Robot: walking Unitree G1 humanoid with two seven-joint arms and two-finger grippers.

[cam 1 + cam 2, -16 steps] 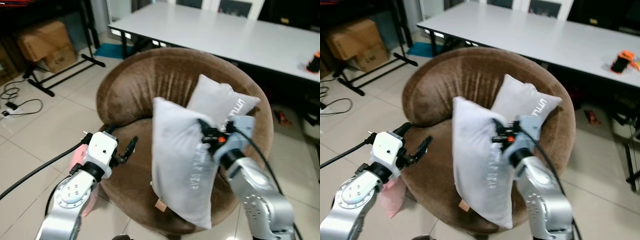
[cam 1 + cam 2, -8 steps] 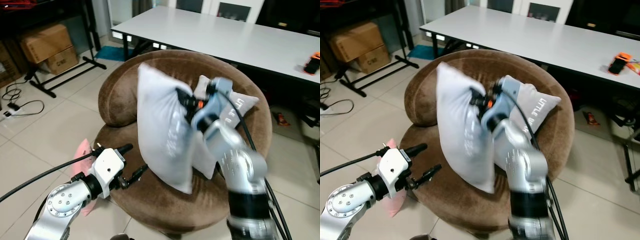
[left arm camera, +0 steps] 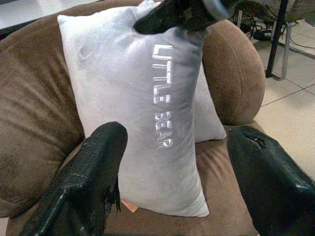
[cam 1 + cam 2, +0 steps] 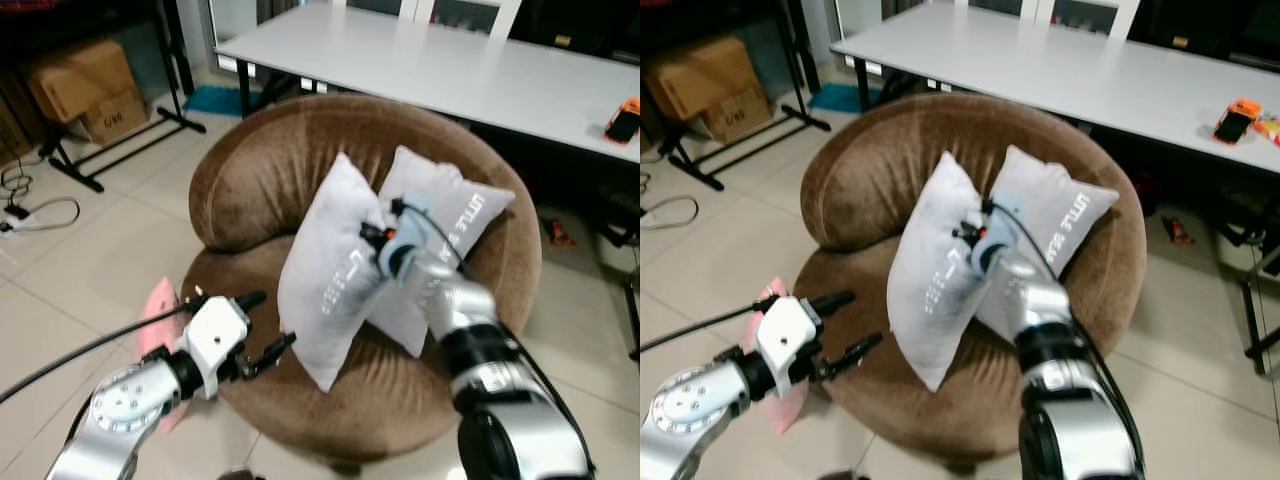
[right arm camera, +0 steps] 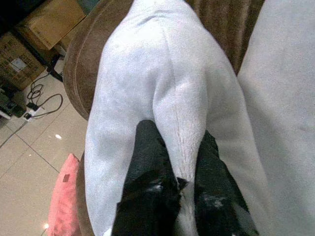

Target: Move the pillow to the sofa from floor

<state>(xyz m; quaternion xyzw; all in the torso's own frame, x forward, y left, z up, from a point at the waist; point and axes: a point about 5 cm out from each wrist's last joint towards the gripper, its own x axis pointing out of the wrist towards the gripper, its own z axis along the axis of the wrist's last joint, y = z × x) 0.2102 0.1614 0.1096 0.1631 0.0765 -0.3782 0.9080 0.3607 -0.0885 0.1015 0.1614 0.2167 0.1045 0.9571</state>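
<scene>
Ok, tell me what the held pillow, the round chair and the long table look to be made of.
Held pillow: soft white plush fabric with stitched lettering; it puckers where the right gripper pinches its edge. Round chair: brown velvety upholstery, judging by the shaded streaks in its nap. Long table: smooth, matte white top, probably laminate, on dark legs; the look leaves the exact material open.

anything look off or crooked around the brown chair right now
Yes. The white "LITTLE BEAR" pillow stands tilted on one corner on the round brown velvet sofa chair, leaning against a second white pillow, with its edge pinched in the right gripper. A pink cushion lies on the tiled floor beside the chair. The left gripper hovers open nearby.
</scene>
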